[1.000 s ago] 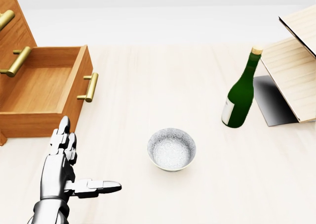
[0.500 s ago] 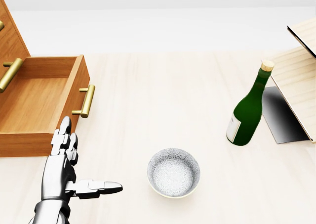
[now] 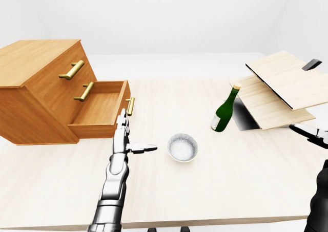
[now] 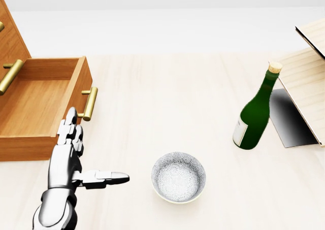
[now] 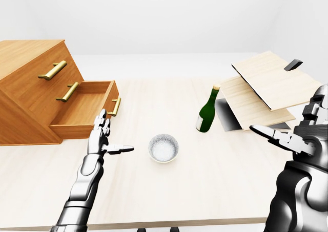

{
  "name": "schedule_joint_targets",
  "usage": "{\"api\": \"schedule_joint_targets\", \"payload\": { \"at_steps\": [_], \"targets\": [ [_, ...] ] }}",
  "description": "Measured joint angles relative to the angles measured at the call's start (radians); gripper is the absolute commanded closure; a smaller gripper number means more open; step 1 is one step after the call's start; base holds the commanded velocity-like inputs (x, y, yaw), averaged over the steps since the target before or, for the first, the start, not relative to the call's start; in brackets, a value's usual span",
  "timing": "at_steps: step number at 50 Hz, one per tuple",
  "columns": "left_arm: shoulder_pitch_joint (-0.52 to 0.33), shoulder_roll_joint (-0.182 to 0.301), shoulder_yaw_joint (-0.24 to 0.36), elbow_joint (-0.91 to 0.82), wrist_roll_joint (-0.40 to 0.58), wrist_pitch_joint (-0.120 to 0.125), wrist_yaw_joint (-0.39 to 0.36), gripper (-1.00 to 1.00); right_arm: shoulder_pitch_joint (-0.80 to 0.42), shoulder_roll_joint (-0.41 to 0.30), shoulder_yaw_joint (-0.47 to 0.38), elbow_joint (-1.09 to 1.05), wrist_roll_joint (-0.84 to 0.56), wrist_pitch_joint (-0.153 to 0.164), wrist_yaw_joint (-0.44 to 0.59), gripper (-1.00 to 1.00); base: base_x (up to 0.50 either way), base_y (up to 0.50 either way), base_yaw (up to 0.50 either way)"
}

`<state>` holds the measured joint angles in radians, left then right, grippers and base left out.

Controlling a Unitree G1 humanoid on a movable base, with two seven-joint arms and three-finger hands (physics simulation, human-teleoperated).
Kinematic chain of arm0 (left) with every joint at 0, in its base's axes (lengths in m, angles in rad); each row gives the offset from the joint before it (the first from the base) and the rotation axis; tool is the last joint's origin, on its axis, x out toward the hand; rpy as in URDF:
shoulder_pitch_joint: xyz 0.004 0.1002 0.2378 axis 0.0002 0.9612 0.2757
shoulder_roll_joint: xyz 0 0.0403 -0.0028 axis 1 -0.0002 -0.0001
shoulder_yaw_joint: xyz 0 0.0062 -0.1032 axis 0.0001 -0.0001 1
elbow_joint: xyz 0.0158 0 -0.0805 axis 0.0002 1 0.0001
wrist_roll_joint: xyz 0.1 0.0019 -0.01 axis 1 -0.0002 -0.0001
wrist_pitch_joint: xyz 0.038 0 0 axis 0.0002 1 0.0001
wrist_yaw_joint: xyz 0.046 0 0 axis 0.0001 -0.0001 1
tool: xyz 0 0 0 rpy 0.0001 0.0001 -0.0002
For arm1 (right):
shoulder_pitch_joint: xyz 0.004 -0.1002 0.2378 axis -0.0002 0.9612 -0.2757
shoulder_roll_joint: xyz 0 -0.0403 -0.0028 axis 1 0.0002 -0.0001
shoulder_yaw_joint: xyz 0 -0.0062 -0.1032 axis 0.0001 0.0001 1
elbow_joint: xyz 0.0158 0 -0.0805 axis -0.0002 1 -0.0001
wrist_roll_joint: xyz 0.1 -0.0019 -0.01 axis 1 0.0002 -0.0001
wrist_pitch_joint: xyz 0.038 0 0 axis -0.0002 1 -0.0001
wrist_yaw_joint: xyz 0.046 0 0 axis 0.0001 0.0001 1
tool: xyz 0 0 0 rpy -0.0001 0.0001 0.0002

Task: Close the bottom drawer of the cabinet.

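Pale wood table [image 4: 167, 88], plain white room. Left hand [image 4: 68, 156] splayed, fingers straight, thumb out to the side, holding nothing. Bottom drawer [image 4: 43, 105] of cabinet [image 3: 38, 88] pulled out, just above-left of fingertips; brass handle [image 4: 90, 104] right by them, contact unclear. Bowl [image 4: 179, 177] to hand's right. Right hand [image 5: 294, 137] spread, empty. Vs 0.5 s ago: left hand crept up toward handle, cam steady.

Pale table [image 3: 205, 181] bears cabinet [image 3: 36, 93], bowl [image 3: 182, 147], bottle [image 3: 224, 110], boards [image 3: 279, 88].
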<state>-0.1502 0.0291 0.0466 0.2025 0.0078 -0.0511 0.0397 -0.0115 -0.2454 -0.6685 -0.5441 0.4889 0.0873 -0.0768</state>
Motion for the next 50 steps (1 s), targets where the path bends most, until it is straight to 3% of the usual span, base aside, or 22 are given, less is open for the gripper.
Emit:
{"api": "schedule_joint_targets", "payload": {
  "at_steps": [8, 13, 30, 39, 50],
  "targets": [
    [-0.094, 0.019, 0.013, 0.090, 0.002, -0.006, 0.021, -1.00, 0.001, 0.000, -0.001, -0.003, 0.005, 0.000, 0.002, -1.00, 0.00, 0.00, 0.00],
    [-0.184, 0.040, 0.026, 0.217, 0.002, -0.036, 0.038, -1.00, -0.001, -0.001, -0.001, -0.004, 0.006, 0.000, 0.002, -1.00, 0.00, 0.00, 0.00],
    [-0.460, 0.097, 0.049, 0.670, -0.009, -0.036, 0.056, -1.00, -0.005, -0.007, -0.003, -0.007, 0.015, 0.000, 0.001, -1.00, 0.00, 0.00, 0.00],
    [-0.529, 0.109, 0.056, 0.858, -0.009, -0.036, 0.051, -1.00, -0.006, -0.008, -0.001, -0.004, 0.015, 0.000, 0.003, -1.00, 0.00, 0.00, 0.00],
    [-0.558, 0.115, 0.063, 0.966, -0.004, -0.036, 0.049, -1.00, -0.007, -0.008, 0.001, -0.003, 0.015, 0.000, 0.004, -1.00, 0.00, 0.00, 0.00]
  ]
}}
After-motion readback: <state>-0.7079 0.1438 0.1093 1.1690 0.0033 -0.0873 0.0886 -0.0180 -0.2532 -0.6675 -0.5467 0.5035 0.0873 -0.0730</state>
